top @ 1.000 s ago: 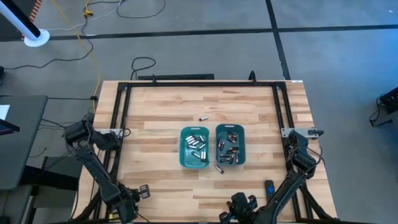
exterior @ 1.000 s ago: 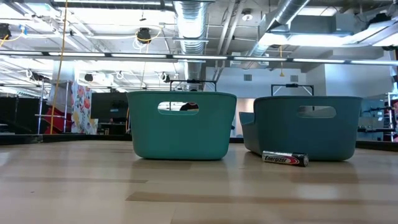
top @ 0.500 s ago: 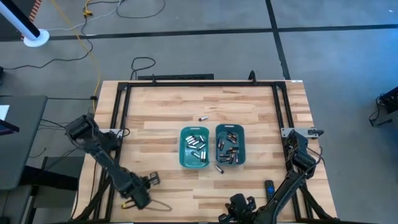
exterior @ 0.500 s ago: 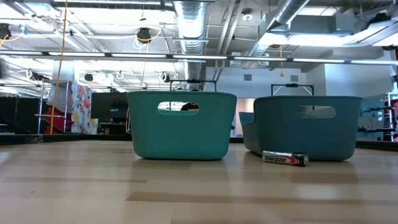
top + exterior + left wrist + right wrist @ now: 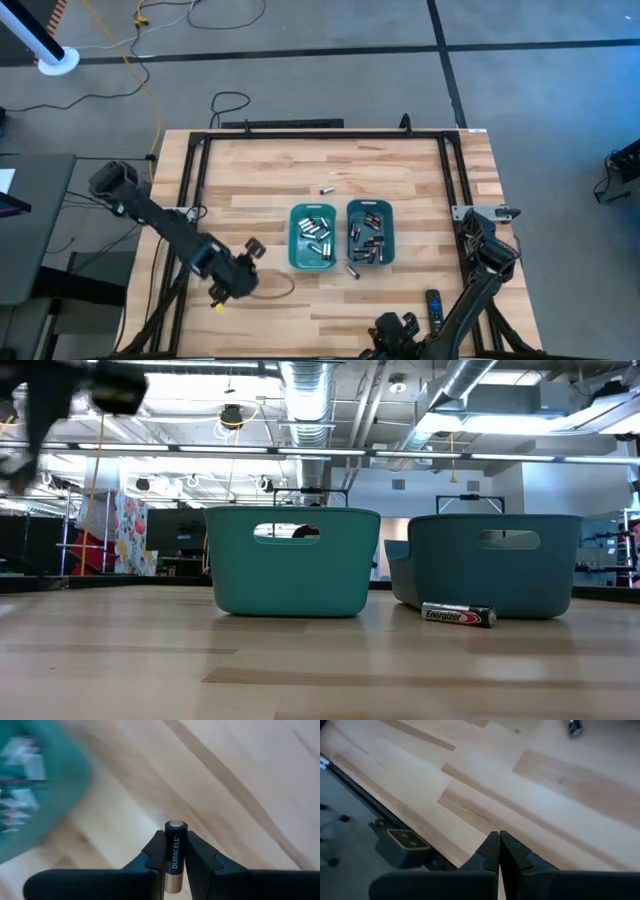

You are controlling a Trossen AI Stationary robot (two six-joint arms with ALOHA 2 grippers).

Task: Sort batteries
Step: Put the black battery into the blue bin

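Two teal bins stand mid-table. The left bin (image 5: pixel 313 238) (image 5: pixel 292 560) holds silvery-white batteries; the right bin (image 5: pixel 370 232) (image 5: pixel 495 563) holds dark ones with copper ends. One loose battery (image 5: pixel 352 270) (image 5: pixel 458 615) lies on its side in front of the right bin, another (image 5: pixel 326 189) beyond the bins. My left gripper (image 5: pixel 247 260) (image 5: pixel 175 852) hovers left of the left bin, shut on a dark Duracell battery. My right gripper (image 5: pixel 390 328) (image 5: pixel 499 845) waits shut over the table's near edge. My left gripper pinches a dark, copper-ended battery (image 5: pixel 175 851) by its middle between the two fingers (image 5: pixel 156 851). The cell lies along the fingers, its flat silvery end (image 5: pixel 175 824) sticking out past the tips and its copper end (image 5: pixel 172 884) back between them. It is lifted clear of the table.
A black remote control (image 5: pixel 433 305) lies near the table's near-right corner, beside my right arm. A black frame (image 5: pixel 320 135) runs along the far and side edges. Bare wood lies left of the bins and toward the far edge.
My left arm has swung up from the table's near-left corner toward the far side and right, ending beside the left bin. Its blurred outline now shows at the low view's upper left. The bins and loose batteries have stayed put.
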